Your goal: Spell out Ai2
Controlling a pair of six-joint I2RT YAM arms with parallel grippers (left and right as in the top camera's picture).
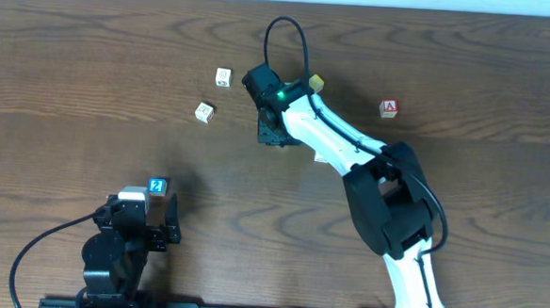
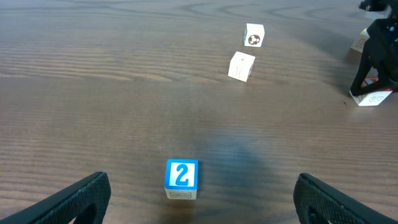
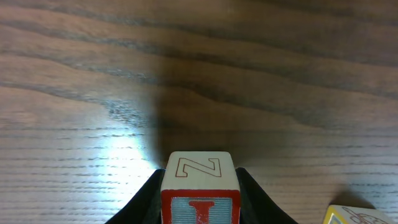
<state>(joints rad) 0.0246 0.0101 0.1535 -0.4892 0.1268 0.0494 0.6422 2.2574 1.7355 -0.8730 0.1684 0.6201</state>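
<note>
While our right hand (image 1: 273, 127) grips the one "I" cube (image 3: 200, 186), our left hand (image 1: 142, 218) gapes open with the one "2" cube (image 2: 181, 176) just ahead. One "A" cube (image 1: 389, 108) sits well right of the right hand, two whitish cubes (image 1: 223, 77) left of it, on the bench (image 1: 72, 68).

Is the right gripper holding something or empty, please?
Holding: the right gripper is shut on the wooden cube with a red I, fingers against both sides.

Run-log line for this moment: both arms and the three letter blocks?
left fingers: open, 2 block ahead, untouched | right fingers: shut on I block | A block: lying apart | word: not yet spelled
</note>
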